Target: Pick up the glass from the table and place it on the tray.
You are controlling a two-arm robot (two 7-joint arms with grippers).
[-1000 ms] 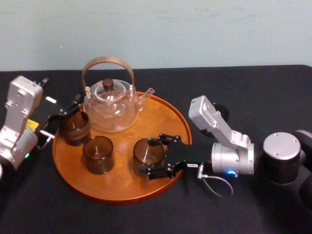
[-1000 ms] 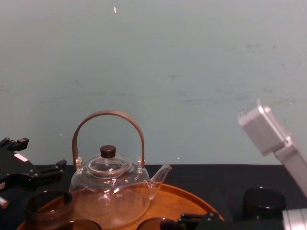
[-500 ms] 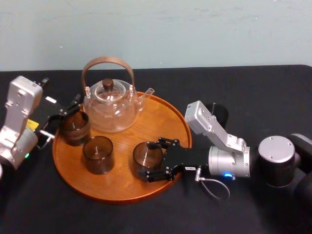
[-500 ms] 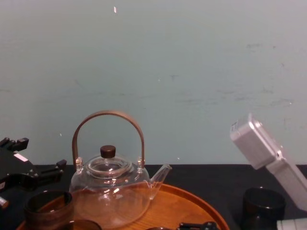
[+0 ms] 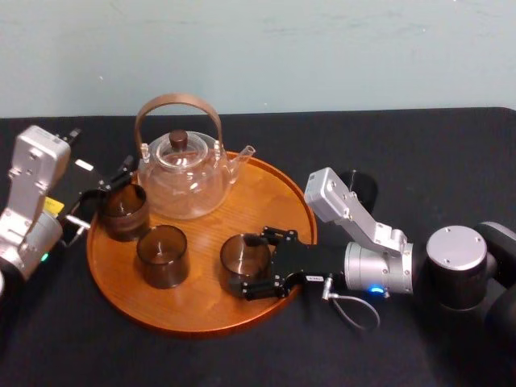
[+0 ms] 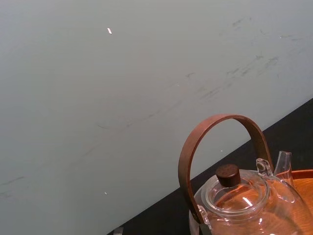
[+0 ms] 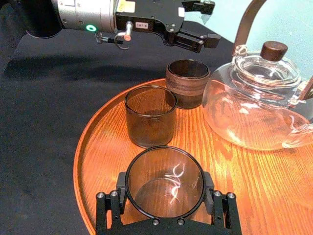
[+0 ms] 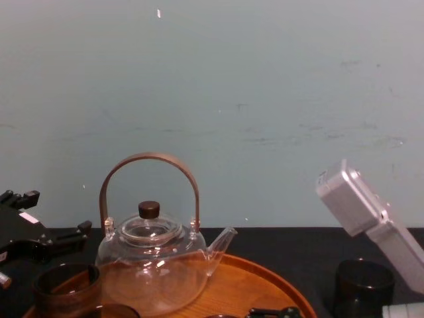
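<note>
Now that the right arm has sunk lower, the glass (image 5: 244,256) sits on the tray (image 5: 201,308).
Right pincer (image 5: 248,263) still pinches it, in front of the teapot (image 5: 181,173); only release remains. Left pincer (image 5: 103,193) waits, spread, beside the teapot.

A clear teapot (image 6: 244,205) with arched brown handle sits on the tray (image 6: 302,177), wall (image 6: 122,98) behind.
</note>
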